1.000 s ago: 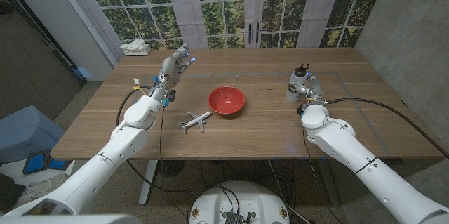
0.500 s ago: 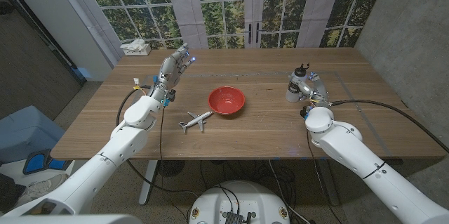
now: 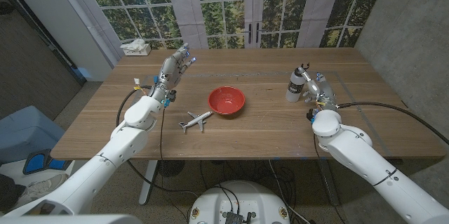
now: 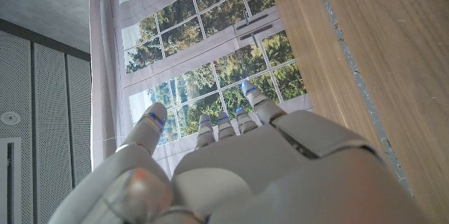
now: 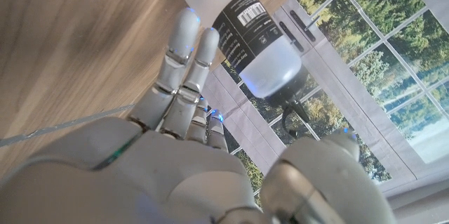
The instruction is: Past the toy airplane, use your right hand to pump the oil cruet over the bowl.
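Red bowl [image 3: 226,100] mid-table, toy airplane [image 3: 195,120] just in front. Right hand [image 3: 319,89] spread, empty, beside upright oil cruet [image 3: 297,84]. Left hand [image 3: 173,66] spread, empty.

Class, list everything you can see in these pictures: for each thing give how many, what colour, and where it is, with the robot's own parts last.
Bowl: one, red, table's middle.
Toy airplane: one, white, nearer the robot than the bowl, to its left.
Oil cruet: one, clear with black label and pump top, upright at table's right.
Tissue box: one, white, far left corner.
Table: one, wooden.
Left hand: one, grey, raised, fingers apart, empty.
Right hand: one, grey, fingers apart beside the cruet, not gripping.
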